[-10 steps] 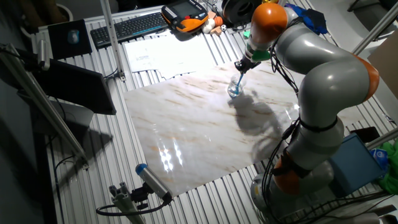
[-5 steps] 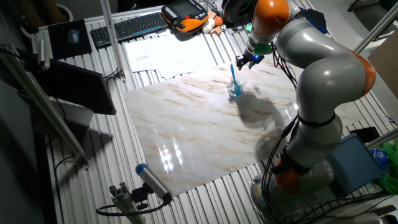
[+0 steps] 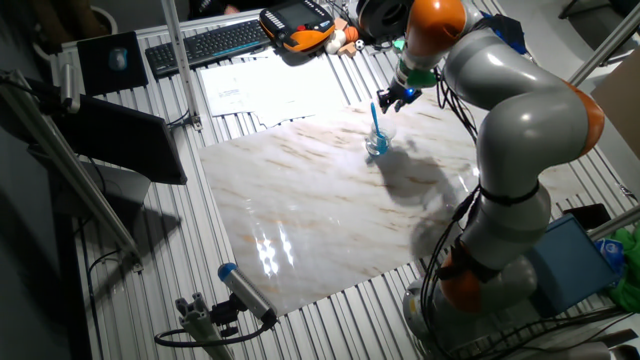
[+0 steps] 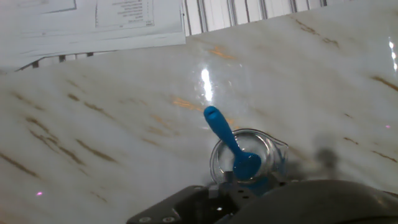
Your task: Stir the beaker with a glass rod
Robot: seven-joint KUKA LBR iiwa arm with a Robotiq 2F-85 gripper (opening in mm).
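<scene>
The beaker (image 3: 377,146) is a small clear glass, standing on the marble slab (image 3: 300,210) near its far right side. The blue spoon stands in the beaker and leans up to the left with nothing holding it. My gripper (image 3: 397,97) hangs just above and to the right of the spoon's top, open and holding nothing. In the hand view the beaker (image 4: 245,158) sits low in the middle, with the spoon (image 4: 222,134) slanting out of it to the upper left. The fingers themselves are at the bottom of that view.
Printed papers (image 3: 250,85) lie behind the slab, with a keyboard (image 3: 215,42) and an orange pendant (image 3: 298,28) beyond them. A grey cylinder with a blue tip (image 3: 245,292) lies at the front left. A dark monitor (image 3: 110,140) stands at the left.
The gripper let go of the spoon, rose and shifted slightly right of the beaker. The spoon now leans in the beaker on its own. Only the gripper has moved slightly in the last half second.
</scene>
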